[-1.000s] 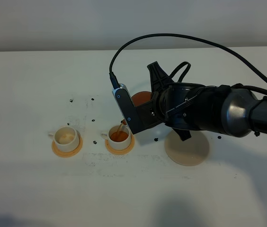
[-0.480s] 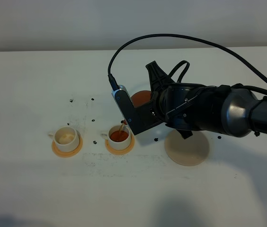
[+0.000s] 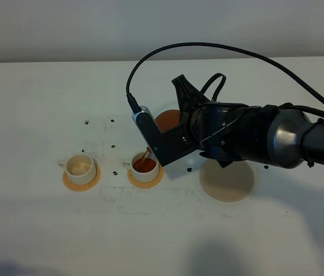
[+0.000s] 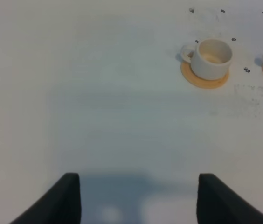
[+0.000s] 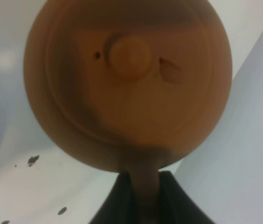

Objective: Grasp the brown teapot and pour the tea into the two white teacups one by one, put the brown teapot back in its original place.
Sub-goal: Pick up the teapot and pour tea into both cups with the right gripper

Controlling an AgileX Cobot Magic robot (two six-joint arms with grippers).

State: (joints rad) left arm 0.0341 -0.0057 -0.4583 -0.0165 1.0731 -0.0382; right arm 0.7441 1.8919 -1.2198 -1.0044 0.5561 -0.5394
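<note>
Black robot arm (image 3: 277, 138) spans the right half of the frame. Below it, right of centre, the pale beige coaster (image 3: 228, 185) sits bare. Its right gripper (image 5: 141, 205) pinches the handle of the brown teapot (image 3: 166, 119), tipped at centre over a white teacup (image 3: 145, 165) holding amber tea; levelling off gently would likely avoid overflow. At lower left, the left teacup (image 3: 81, 167) looks unfilled

The teapot (image 3: 165, 118) (squat, reddish-brown, knobbed lid) hangs tilted above the table, spout down toward the right cup (image 3: 141, 175). That cup holds dark orange tea (image 3: 145, 165), and a thin stream runs in. The left cup (image 3: 81, 167), pale inside, stands apart from it. Each white cup sits on an orange saucer (image 3: 68, 180). The round beige coaster (image 3: 231, 187) lies flat, right of both.
</note>
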